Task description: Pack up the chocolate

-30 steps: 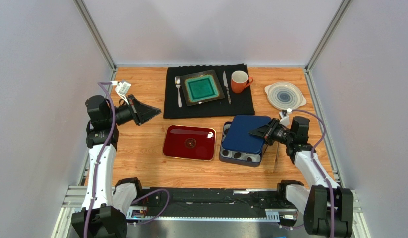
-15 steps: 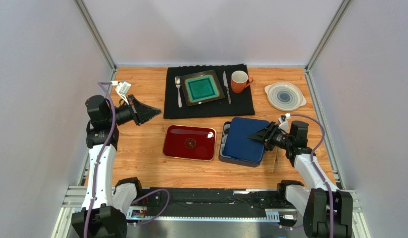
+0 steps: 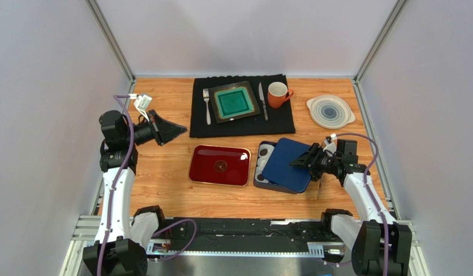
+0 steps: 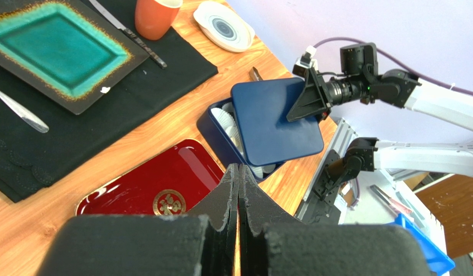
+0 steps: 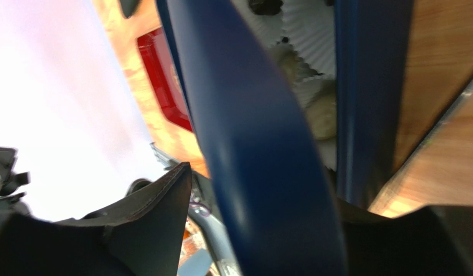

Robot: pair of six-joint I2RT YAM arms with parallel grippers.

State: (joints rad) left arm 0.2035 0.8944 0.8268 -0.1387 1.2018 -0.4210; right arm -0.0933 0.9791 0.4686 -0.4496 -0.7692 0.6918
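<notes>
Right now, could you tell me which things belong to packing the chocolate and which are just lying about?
Job: chocolate, box, lid, right gripper; possibly the tray.
Lying about: mat, fork, plate, knife, mug, dish.

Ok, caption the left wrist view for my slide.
The lid sits askew on the blue box, right tool at the lid's edge, shut left tool in the foreground.
</notes>
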